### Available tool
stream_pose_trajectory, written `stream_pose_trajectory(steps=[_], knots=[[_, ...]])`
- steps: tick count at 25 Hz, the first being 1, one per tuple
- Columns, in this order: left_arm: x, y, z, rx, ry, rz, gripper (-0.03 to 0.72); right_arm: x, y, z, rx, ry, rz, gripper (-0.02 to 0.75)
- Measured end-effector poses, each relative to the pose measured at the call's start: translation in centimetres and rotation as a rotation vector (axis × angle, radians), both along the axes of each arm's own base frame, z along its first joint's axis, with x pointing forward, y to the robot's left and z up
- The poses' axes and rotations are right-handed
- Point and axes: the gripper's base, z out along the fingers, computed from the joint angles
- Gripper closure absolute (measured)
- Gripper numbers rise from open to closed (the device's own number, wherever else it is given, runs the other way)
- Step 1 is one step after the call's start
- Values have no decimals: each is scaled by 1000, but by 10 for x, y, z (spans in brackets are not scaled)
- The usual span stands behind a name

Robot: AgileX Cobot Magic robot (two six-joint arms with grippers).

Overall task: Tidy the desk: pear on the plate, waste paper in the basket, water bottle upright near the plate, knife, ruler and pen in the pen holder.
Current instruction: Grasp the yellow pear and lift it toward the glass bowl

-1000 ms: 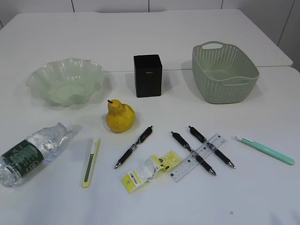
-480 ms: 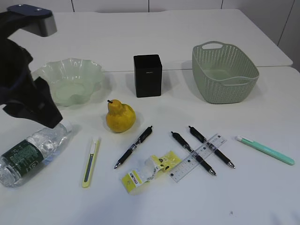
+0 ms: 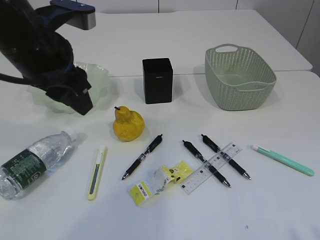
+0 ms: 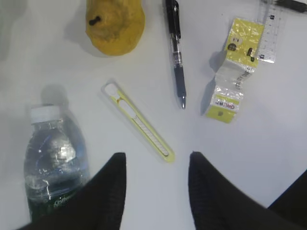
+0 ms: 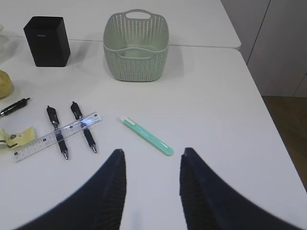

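A yellow pear (image 3: 129,125) sits on the table in front of the glass plate (image 3: 98,80). The water bottle (image 3: 35,160) lies on its side at the front left. A yellow knife (image 3: 97,172), three black pens (image 3: 142,156), a clear ruler (image 3: 211,161), a green knife (image 3: 283,160) and yellow waste paper (image 3: 161,182) lie along the front. My left gripper (image 3: 82,105) hangs open and empty high over the table near the yellow knife. In the left wrist view its jaws (image 4: 156,155) frame the yellow knife (image 4: 138,122). My right gripper (image 5: 151,152) is open and empty, high up and well short of the green knife (image 5: 146,136).
The black pen holder (image 3: 158,80) stands at the middle back. The green basket (image 3: 239,77) stands at the back right. My left arm hides most of the plate. The table's right edge (image 5: 249,76) shows in the right wrist view.
My left arm has come in from the left and moved right and back, from over the bottle to over the table near the yellow knife. The objects have not moved.
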Motion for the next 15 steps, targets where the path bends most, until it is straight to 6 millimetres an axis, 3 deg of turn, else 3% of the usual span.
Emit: stream_pose_trajectory(steps=[9, 15], knots=[[25, -14, -19, 3, 7, 12, 298, 0, 0, 0, -4, 0, 1, 425], [38, -20, -41, 1, 34, 60, 169, 0, 0, 0, -6, 0, 2, 425]])
